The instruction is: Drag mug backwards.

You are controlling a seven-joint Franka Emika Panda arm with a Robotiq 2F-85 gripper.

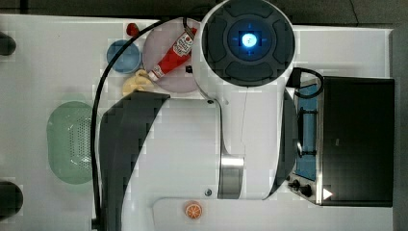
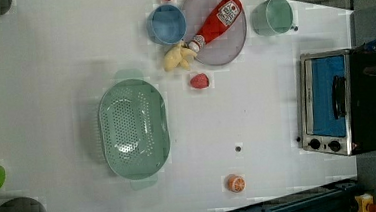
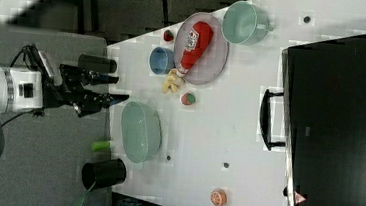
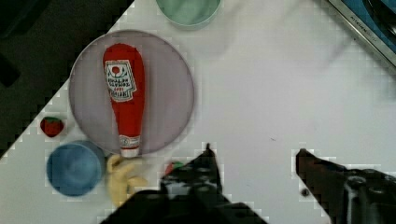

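Here, gripper [image 4: 254, 151] seen released, nothing grasped, held well apart from mug [image 2: 272, 16]; mug placed just beside plate [image 2: 231, 43] at the left view's right.

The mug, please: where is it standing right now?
In the left view the mug stands on the table's far edge, just right of the plate holding the ketchup bottle.

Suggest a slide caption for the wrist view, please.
Open gripper hovers over table; ketchup bottle on plate, mug beyond.

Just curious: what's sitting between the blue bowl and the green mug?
The left view shows a grey plate carrying a ketchup bottle between the blue bowl and the mug.
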